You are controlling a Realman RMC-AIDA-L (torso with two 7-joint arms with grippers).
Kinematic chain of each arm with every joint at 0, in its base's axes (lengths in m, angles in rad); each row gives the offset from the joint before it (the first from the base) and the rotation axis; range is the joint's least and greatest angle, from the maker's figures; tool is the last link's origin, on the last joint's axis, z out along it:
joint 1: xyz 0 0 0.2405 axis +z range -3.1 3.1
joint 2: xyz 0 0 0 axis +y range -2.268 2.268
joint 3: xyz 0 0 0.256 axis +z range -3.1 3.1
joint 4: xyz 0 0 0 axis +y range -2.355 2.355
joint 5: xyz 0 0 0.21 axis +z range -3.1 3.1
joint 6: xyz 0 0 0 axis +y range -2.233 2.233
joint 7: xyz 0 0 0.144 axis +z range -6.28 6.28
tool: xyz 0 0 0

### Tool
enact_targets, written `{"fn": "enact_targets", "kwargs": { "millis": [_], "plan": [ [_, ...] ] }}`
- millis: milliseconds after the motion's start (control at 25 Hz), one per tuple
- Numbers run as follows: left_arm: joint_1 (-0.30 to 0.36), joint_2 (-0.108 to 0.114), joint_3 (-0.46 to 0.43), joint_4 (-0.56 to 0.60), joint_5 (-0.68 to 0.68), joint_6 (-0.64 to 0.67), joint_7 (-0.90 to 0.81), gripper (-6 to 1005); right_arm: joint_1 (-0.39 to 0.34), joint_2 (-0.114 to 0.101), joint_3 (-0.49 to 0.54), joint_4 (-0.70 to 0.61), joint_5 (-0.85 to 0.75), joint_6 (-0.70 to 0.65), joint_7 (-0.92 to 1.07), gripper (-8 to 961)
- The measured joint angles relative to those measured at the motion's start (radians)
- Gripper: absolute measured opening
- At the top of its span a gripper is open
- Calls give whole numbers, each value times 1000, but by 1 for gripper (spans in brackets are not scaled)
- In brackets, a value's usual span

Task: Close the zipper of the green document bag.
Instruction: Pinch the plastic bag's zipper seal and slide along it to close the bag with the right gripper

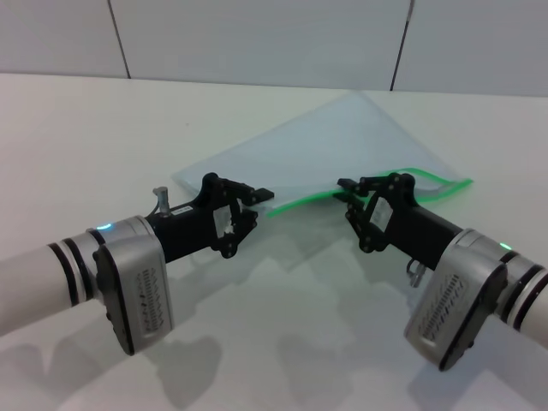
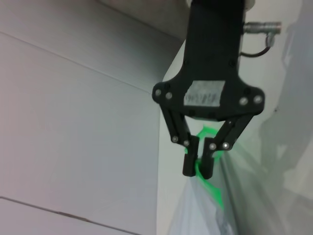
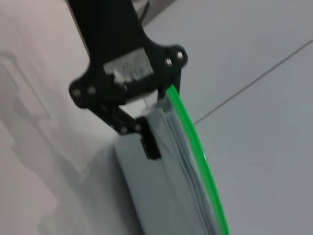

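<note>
The green document bag, a flat translucent pale blue pouch, lies at an angle on the white table. Its bright green zipper runs along the near edge, between my two grippers. My left gripper is at the strip's left end. In the left wrist view that gripper is shut on the green zipper. My right gripper is farther right along the strip. In the right wrist view this gripper pinches the bag just under the zipper, with one finger on the bag's face.
The white table stretches to both sides and in front of the bag. A grey panelled wall stands behind its far edge. Both forearms reach in low from the near corners.
</note>
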Motion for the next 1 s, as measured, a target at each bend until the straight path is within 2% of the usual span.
{"fn": "enact_targets", "kwargs": {
  "millis": [1000],
  "plan": [
    [9, -6, 13, 5, 13, 39, 19, 136, 7, 2, 174, -61, 0, 156, 0, 79]
  ]
}}
